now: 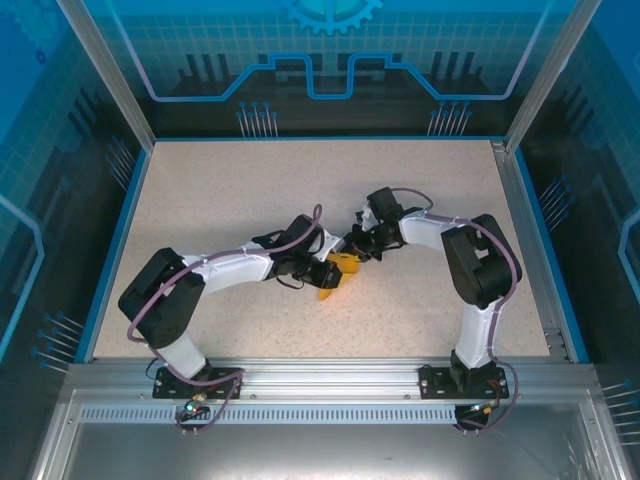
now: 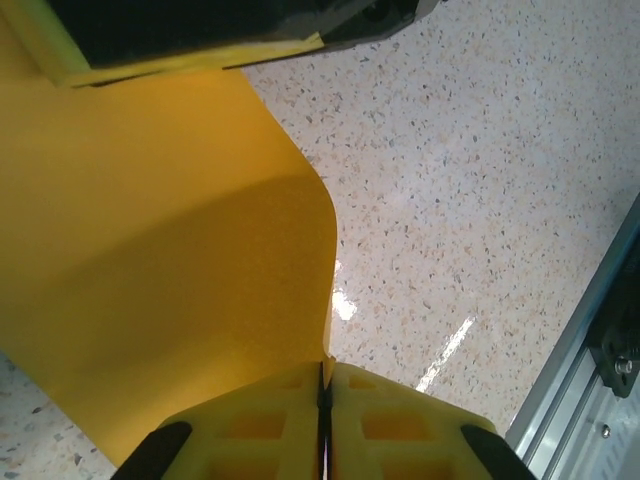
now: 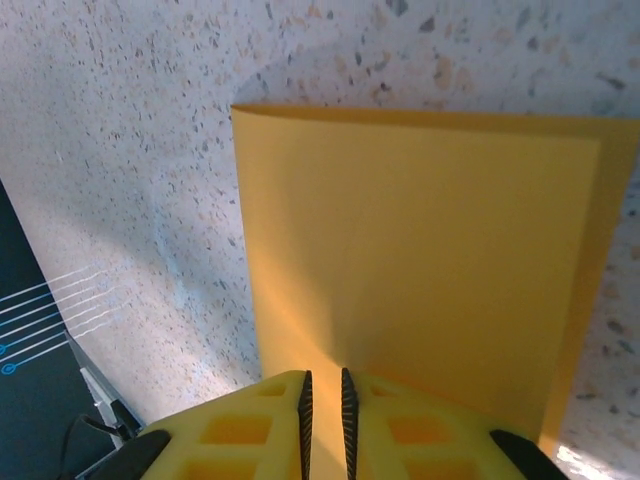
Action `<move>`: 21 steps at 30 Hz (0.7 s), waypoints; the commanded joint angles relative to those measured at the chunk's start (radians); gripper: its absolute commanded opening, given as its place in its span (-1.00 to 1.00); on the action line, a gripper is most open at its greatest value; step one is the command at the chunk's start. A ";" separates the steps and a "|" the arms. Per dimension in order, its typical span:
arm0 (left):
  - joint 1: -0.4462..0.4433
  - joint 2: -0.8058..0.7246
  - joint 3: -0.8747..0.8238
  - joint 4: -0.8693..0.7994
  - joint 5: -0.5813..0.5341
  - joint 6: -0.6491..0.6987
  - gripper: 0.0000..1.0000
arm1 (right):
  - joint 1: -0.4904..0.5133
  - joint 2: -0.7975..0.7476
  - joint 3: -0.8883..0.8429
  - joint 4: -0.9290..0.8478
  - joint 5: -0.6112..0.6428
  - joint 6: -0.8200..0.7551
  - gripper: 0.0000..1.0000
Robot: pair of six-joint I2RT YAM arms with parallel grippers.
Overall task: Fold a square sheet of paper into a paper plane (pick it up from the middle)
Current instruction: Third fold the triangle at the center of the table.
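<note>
Though partly hidden, paper (image 1: 333, 283): long axis prob. near-far.

Paper (image 3: 430, 250): thin, plain orange-yellow. Folded double, top layer's edge set inside lower. Bowed, not flat. Above table (image 3: 120, 150), near centre.

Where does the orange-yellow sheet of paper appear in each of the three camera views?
Top external: the square sheet of paper lies near the picture's centre, small.
Left wrist: it covers the left half, its edge running into the left claw at the bottom.
Right wrist: it spans centre and right, reaching down to the right claw.
Shared landmark: the speckled tabletop around the paper.
</note>
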 commanded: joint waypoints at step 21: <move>0.063 0.081 0.067 -0.058 0.086 -0.007 -0.72 | 0.010 0.104 0.115 -0.212 0.180 -0.249 -0.65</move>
